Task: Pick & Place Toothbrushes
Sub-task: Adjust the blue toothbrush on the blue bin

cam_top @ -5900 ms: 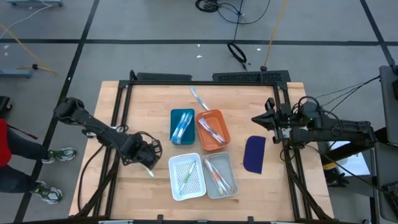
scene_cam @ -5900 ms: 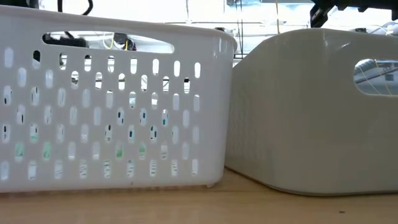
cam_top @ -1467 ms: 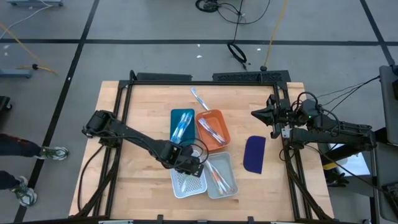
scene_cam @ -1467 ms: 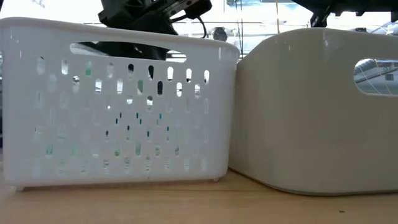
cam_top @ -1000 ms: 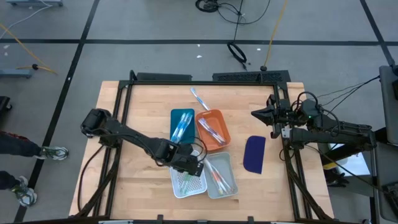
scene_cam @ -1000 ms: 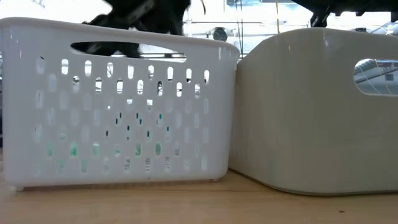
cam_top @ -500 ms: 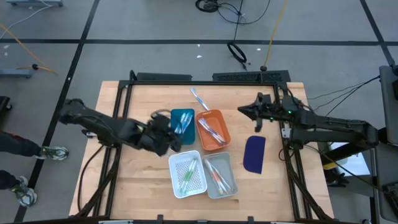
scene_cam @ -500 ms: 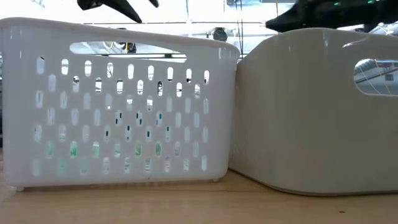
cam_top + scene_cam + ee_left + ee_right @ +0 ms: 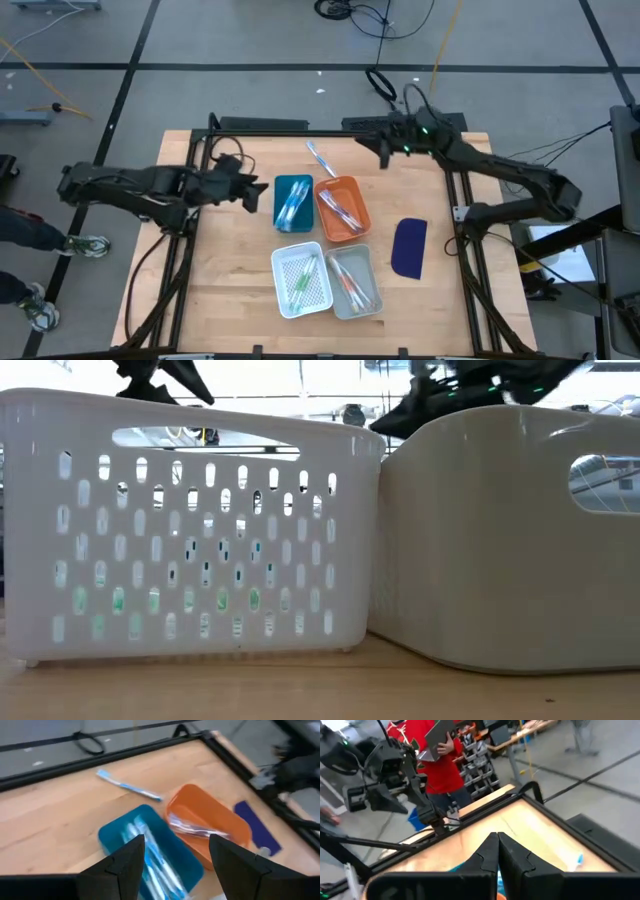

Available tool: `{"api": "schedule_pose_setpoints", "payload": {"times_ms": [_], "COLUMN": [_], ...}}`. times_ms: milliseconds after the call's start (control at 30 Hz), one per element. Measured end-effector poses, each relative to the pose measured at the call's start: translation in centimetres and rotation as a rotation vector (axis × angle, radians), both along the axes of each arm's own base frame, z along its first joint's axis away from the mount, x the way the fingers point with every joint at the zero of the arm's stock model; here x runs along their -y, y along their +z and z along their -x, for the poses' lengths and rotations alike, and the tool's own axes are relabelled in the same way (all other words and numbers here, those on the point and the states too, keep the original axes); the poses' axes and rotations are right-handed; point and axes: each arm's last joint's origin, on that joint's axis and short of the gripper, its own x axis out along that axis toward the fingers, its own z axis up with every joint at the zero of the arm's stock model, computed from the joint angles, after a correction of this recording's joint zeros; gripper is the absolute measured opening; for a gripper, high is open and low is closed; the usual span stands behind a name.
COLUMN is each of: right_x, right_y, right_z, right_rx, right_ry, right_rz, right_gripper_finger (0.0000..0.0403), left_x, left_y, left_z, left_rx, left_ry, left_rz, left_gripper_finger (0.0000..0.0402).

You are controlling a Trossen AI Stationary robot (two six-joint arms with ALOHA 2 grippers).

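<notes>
Toothbrushes lie sorted in four trays: blue ones in the teal tray (image 9: 293,203), pinkish ones in the orange tray (image 9: 342,208), green ones in the white perforated basket (image 9: 301,281), orange ones in the pale tray (image 9: 354,281). One blue toothbrush (image 9: 320,158) lies loose on the table beyond the trays, also in the left wrist view (image 9: 130,787). My left gripper (image 9: 256,190) hangs open and empty just left of the teal tray (image 9: 150,845). My right gripper (image 9: 382,152) is shut and empty, in the air near the far edge, right of the loose toothbrush.
A dark blue flat oblong piece (image 9: 408,247) lies right of the trays. A black frame (image 9: 300,130) borders the table. In the low view the white basket (image 9: 190,530) and pale tray (image 9: 510,530) fill the front. A person in red (image 9: 432,755) stands beyond the table's left side.
My left gripper has risen from beside the white basket and moved toward the table's far side, ending beside the teal tray. My right gripper has swung from the right edge toward the far edge and leftward, nearer the loose toothbrush. The white basket has shifted slightly; the other trays have stayed put.
</notes>
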Motion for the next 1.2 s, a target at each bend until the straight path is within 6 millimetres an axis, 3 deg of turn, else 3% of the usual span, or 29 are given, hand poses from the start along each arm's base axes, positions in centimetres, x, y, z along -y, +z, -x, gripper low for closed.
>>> {"api": "schedule_pose_setpoints", "payload": {"times_ms": [267,533,933,1200], "right_x": [6.3,11.2,14.6,16.5], "right_y": [-0.7,-3.0,-7.2,-8.6], "right_z": [-4.9,-8.4,-10.9,-11.3], "right_rx": [-0.055,-0.116,-0.262,-0.369], "right_ry": [0.084,0.125,0.251,0.276], "right_rz": [-0.164,-0.331,-0.647,-0.739], "right_gripper_finger": [0.0,0.0008,0.0097,0.0118], "left_x": [-2.0,-3.1,-4.3,-5.2], "left_y": [-1.3,-1.6,-1.5,-0.8], "left_z": [2.1,2.3,2.4,2.3], "left_rx": [0.076,0.069,0.085,0.146], "left_ry": [-0.064,-0.089,-0.016,0.018], "left_rz": [-0.033,-0.058,-0.052,-0.097], "left_gripper_finger": [0.0223,0.0223,0.0223,0.0223]}}
